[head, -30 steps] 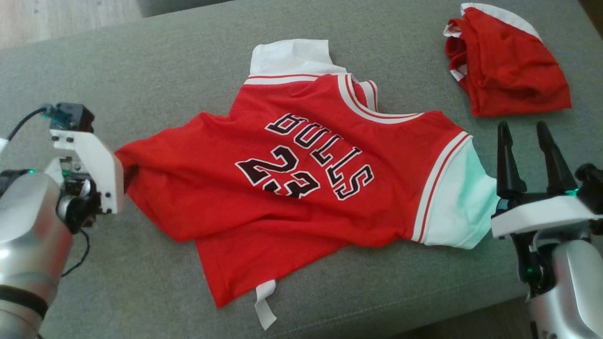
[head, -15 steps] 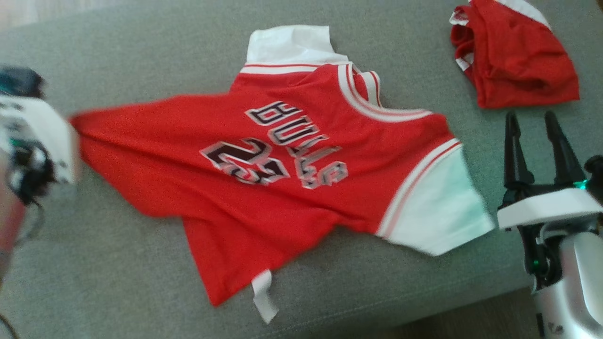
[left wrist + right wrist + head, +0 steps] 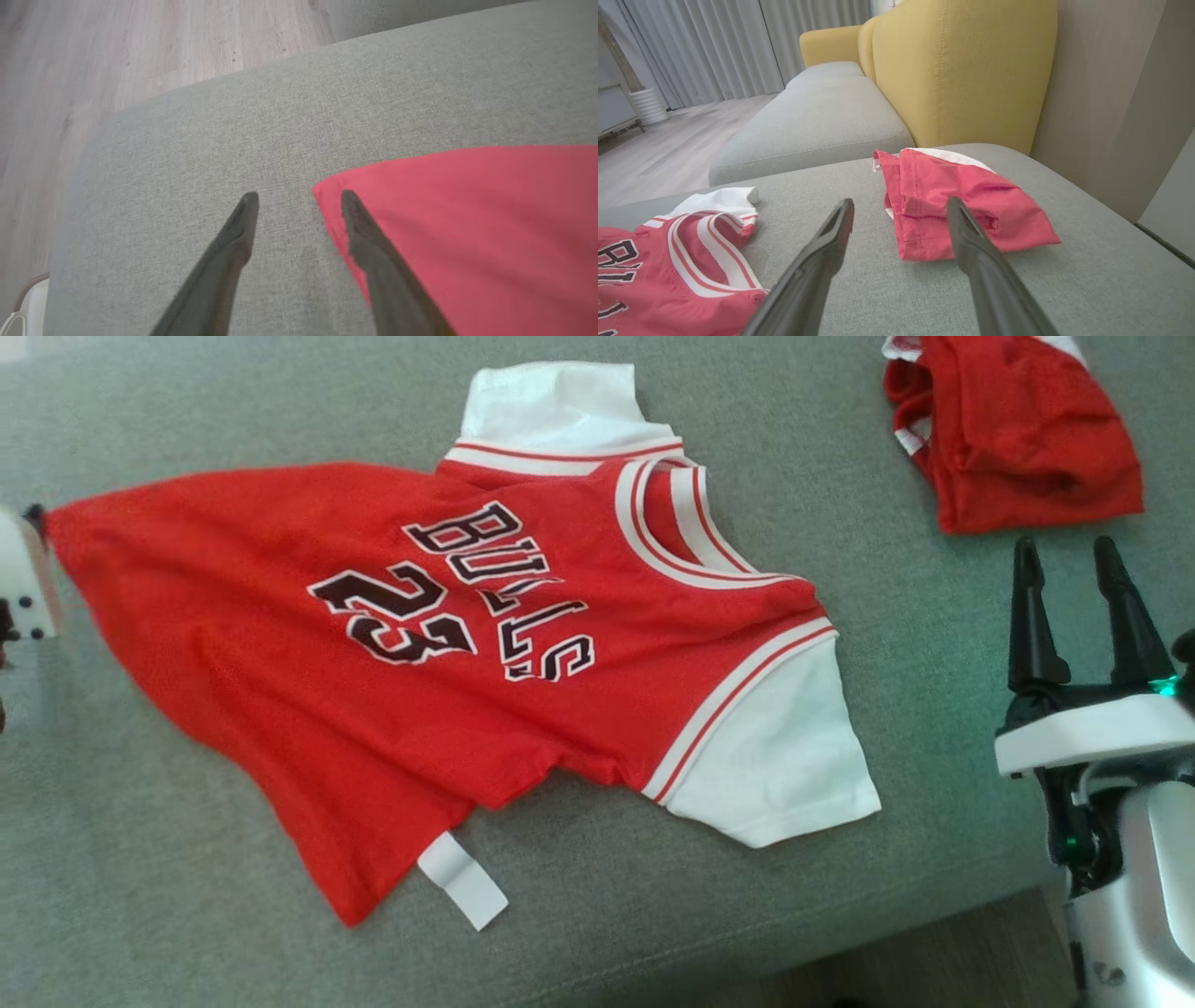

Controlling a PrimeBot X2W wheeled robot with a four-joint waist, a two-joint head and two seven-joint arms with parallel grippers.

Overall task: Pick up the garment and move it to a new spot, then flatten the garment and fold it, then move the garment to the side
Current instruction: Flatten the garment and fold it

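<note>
The red mesh jersey with white sleeves carries the word "BULLS" in black letters edged in white across its chest. The number "23" stands just beside the word in the same lettering. In the right wrist view the word is cut off at the left edge, with its first letters legible.

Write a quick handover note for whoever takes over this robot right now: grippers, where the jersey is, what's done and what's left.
Left gripper: open at the jersey's hem corner, one finger over the cloth, nothing clamped.
Right gripper: open and empty, beyond the jersey's near sleeve, close to the red shorts.
Jersey: print up, spread on the grey cushion, lower hem skewed.
Done: placed and roughly spread.
Left: smooth the hem, fold, move it aside.
</note>
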